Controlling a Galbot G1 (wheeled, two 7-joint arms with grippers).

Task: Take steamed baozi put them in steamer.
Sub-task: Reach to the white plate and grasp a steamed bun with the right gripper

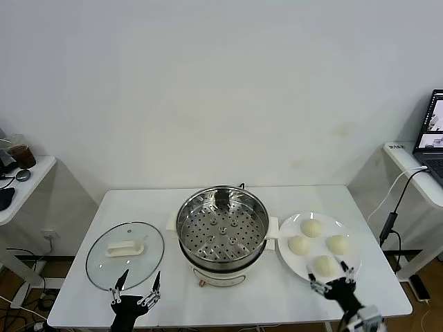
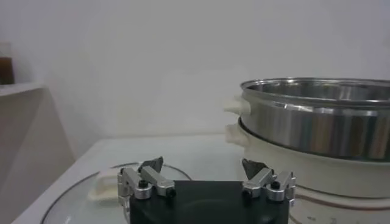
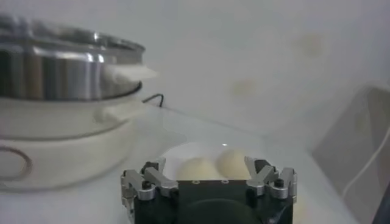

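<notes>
White surface (image 1: 228,304): rectangular, back edge against the wall, side tables standing off its left and right edges. Steamer (image 1: 222,225): centre of the surface, lid off, perforated tray bare, white handles pointing toward the left and right edges; a strip of bare surface runs behind it along the back edge and a narrower one before it along the front edge. Glass lid (image 1: 125,254): flat on the surface near the front-left corner, white handle up, just beside the steamer but apart from it. White plate (image 1: 287,257): toward the front-right corner, just beside the steamer's right handle. Steamed baozi (image 1: 324,265): four, all on the plate, clustered close together, none in the steamer. My left end effector (image 1: 137,285): at the front edge, fingers spread apart, empty, over the near rim of the glass lid; the steamer stands to its right and farther back. My right end effector (image 1: 331,278): at the front edge near the front-right corner, fingers spread apart, empty, just at the near rim of the plate, with the nearest bun directly ahead of it between the finger lines, not touched. Labels: no legible writing on steamer, lid or plate.
</notes>
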